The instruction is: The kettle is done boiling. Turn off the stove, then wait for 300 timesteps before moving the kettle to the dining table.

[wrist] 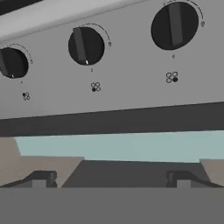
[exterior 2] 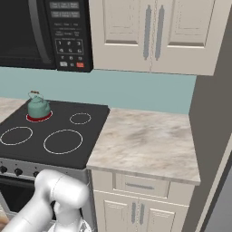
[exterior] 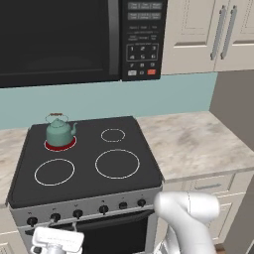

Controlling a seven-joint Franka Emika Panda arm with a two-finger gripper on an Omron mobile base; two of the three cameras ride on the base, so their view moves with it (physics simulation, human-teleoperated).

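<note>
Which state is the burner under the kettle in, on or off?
On. The ring under the kettle glows red on the stove; the other three rings stay white. The right base view shows the same red ring.

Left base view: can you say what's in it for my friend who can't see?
A small teal kettle sits on the glowing red back-left burner of a black stove. A black microwave hangs above.
</note>
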